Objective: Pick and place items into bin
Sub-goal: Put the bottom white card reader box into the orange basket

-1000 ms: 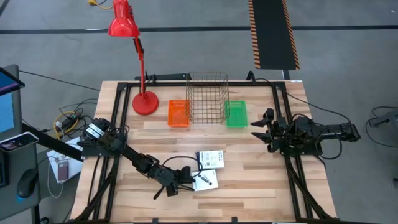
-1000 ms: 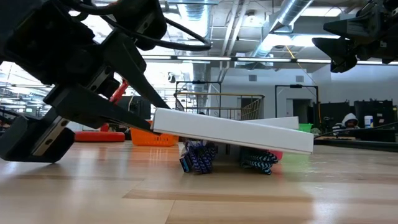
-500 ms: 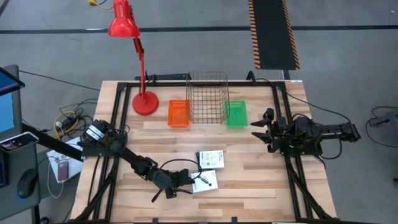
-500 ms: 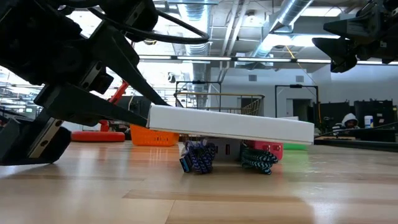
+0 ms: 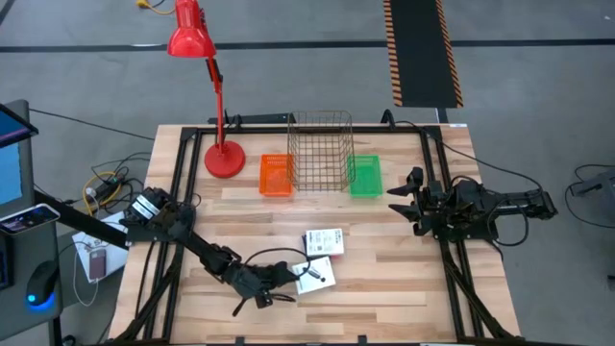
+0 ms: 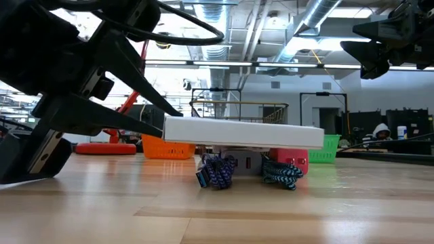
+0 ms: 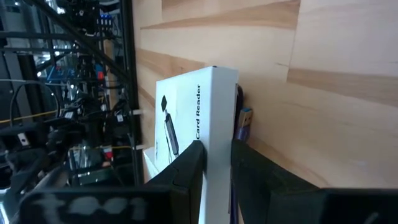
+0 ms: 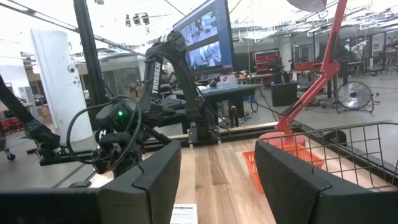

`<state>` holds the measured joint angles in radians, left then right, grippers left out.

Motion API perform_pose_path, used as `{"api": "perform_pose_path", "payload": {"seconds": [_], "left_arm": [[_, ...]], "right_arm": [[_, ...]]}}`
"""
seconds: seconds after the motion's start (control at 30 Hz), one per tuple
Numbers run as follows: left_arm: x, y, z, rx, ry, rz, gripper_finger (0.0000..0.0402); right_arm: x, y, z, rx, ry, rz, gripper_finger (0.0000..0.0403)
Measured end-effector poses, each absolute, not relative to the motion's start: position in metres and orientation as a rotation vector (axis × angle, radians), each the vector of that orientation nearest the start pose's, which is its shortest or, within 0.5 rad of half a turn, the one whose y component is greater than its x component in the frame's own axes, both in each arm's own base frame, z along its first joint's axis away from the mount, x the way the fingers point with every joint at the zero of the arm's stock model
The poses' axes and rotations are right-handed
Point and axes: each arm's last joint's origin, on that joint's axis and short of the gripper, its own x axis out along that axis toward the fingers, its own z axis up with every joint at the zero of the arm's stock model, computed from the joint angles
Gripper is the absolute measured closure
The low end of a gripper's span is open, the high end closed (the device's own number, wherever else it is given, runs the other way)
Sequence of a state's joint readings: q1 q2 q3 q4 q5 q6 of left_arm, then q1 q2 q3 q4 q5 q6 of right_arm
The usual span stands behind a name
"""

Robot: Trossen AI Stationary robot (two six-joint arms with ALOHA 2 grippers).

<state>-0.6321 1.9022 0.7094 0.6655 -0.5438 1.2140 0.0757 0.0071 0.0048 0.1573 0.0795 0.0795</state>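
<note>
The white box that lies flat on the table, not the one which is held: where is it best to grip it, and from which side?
Probably from straight above, with the fingers across its shorter width, on the two long thin edges. The white box lies flat with its printed face up, so only its edges give a hold. Its near side is crowded: the left gripper holds the other box there.

The scene is evenly and brightly lit from overhead. Glare is seen at ceiling lights; the left gripper (image 6: 159, 125) is silhouetted, nearby fingers blurred.
</note>
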Motion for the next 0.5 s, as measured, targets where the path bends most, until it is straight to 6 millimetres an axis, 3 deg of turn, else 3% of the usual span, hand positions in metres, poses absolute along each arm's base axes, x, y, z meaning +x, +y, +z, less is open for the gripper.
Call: {"api": "perform_pose_path", "payload": {"seconds": [0.5], "left_arm": [[0.2725,-0.1910,0.1042,1.486,0.331,-0.263,0.0341]], "right_arm": [[0.0965,0.0050,0.1797,0.091,-0.155,0.003,0.0204]]}}
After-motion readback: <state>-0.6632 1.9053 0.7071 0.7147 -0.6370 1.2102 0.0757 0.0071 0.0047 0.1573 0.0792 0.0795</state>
